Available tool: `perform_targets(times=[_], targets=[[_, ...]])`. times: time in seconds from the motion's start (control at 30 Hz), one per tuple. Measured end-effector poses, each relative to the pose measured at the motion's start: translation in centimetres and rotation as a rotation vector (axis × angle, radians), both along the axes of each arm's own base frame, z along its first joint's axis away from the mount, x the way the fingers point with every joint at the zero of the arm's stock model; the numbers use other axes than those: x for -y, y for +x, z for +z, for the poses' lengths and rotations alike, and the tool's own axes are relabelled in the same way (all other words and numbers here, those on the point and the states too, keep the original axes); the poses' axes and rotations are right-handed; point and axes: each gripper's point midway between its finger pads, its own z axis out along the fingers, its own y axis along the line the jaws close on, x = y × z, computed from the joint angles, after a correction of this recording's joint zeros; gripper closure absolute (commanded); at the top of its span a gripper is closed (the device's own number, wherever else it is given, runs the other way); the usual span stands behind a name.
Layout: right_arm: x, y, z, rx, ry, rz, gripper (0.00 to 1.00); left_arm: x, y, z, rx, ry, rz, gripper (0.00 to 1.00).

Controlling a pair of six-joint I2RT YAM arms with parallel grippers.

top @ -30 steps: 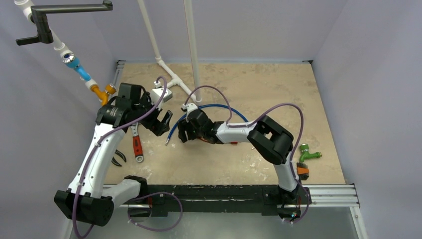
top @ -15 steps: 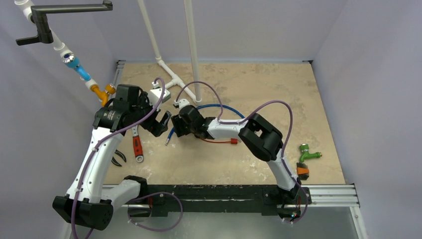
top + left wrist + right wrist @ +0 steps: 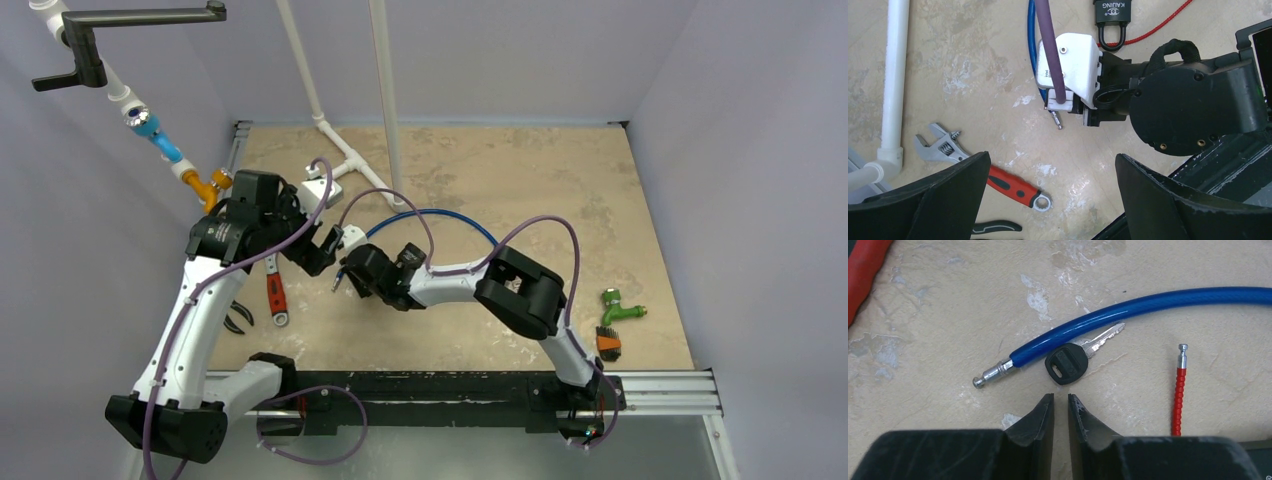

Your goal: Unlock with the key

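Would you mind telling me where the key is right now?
In the right wrist view, the key lies just ahead of the right gripper, beside the blue cable near its metal tip.
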Motion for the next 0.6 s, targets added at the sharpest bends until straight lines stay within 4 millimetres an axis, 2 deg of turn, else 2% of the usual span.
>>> perform_targets(times=[0.1, 0.23, 0.47, 0.6], targets=[[0.3, 0.1, 0.0, 0.010, 0.000, -0.007, 1.00, -0.1, -0.1, 0.1, 0.002, 0.002, 0.001, 0.03], [0.6, 0.2, 0.0, 0.020, -0.001, -0.017, 0.99, -0.2, -0.3, 0.2, 0.009, 0.007, 0.002, 0.03], [2.7, -0.5, 0.2, -0.014, -0.010, -0.023, 0.55, -0.4, -0.6, 0.6, 0.019, 0.017, -0.007, 0.03], [2.8, 0.4, 0.5, -0.063, 0.024, -0.027, 0.51, -0.4, -0.6, 0.7, 0.021, 0.018, -0.007, 0.03]])
